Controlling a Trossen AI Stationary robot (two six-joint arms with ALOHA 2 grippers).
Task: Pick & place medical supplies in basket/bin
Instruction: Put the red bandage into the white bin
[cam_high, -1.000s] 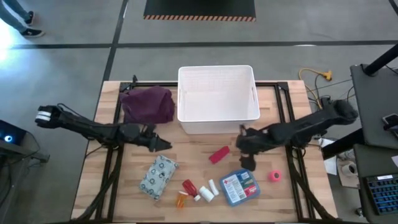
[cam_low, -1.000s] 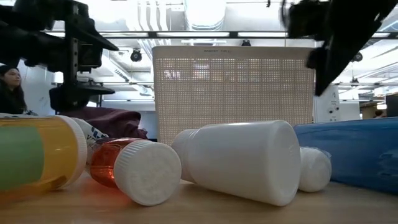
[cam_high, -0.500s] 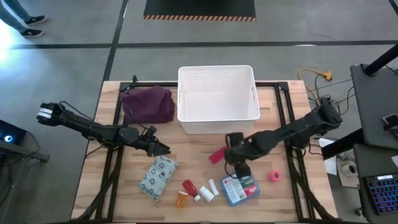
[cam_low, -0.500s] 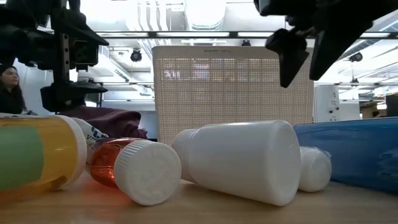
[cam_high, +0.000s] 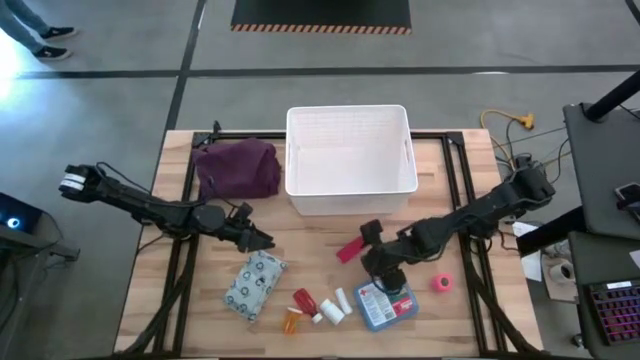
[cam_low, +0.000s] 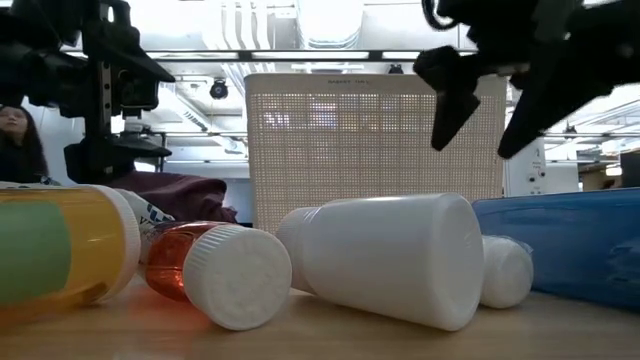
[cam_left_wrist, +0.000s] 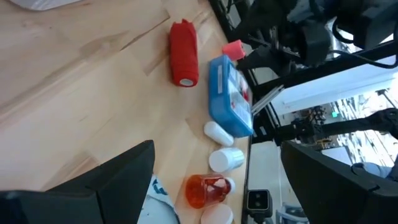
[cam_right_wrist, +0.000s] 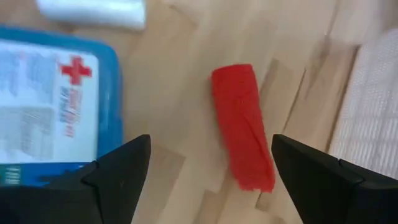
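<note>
Right end effector (cam_high: 385, 275) hangs with its fingers spread wide and nothing between them, above the wooden counter (cam_high: 470, 310) just in front of the white bin (cam_high: 350, 150), poised over the red packet (cam_high: 351, 248), beside the blue-and-red flat box (cam_high: 386, 300). In its wrist view the red packet (cam_right_wrist: 242, 145) lies almost centred between the two fingers, with the flat box (cam_right_wrist: 53, 106) off to one side. The bin stands at the counter's far edge and appears empty; every supply lies outside it, the pink tape roll (cam_high: 441, 283) near the right edge, the patterned pouch (cam_high: 253, 283) and the small bottles (cam_high: 318, 308) toward the near edge. Left end effector (cam_high: 258, 240), also spread and empty, waits over the left half of the counter, near the maroon cloth bundle (cam_high: 238, 168). Judging from this, the risk is a descent that catches the flat box's edge with one finger, or a closure along the packet's length rather than across it, which could let the soft packet slip or skid toward the bin wall.
</note>
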